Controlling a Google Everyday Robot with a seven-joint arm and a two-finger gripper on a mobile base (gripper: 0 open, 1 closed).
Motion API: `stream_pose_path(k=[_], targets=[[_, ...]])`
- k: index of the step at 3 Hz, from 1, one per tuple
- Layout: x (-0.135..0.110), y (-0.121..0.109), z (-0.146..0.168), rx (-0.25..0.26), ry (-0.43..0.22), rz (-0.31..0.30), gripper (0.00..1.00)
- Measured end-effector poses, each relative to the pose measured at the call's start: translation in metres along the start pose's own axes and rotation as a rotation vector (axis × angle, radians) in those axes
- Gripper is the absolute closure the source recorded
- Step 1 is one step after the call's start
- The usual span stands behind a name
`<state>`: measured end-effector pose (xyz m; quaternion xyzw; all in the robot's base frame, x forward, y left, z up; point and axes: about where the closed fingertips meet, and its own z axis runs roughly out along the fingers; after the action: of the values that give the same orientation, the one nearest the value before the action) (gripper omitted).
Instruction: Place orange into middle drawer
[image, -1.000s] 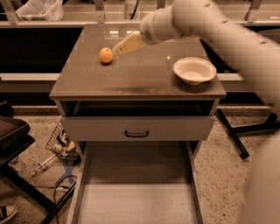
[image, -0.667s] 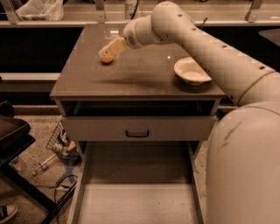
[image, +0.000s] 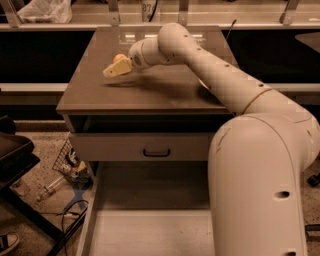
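The orange (image: 119, 58) lies on the cabinet's brown top (image: 165, 92), at its left rear. Only its upper part shows, just behind my gripper (image: 116, 69). The gripper sits low over the top, right in front of the orange and partly covering it. I cannot tell whether it touches the fruit. My arm (image: 210, 70) reaches to it from the right, across the cabinet top. The middle drawer (image: 150, 232) is pulled far out at the bottom of the view, with thin side walls and a pale floor that has nothing on it.
A closed drawer front with a black handle (image: 156, 152) sits under the cabinet top. My arm's large body (image: 260, 185) fills the right foreground and covers the drawer's right side. Clutter and cables (image: 70, 167) lie on the floor at the left. A dark stand (image: 15, 155) is at the far left.
My arm has swung left and forward, bringing the gripper from right of the orange to directly in front of it. The white bowl is now hidden behind the arm.
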<state>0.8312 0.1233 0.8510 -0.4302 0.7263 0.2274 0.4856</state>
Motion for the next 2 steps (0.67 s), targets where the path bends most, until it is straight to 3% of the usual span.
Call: stream_pose_path(k=[2], targets=[[0.0128, 0.0086, 0.0196, -0.017, -0.007, 0.025, 0.54]])
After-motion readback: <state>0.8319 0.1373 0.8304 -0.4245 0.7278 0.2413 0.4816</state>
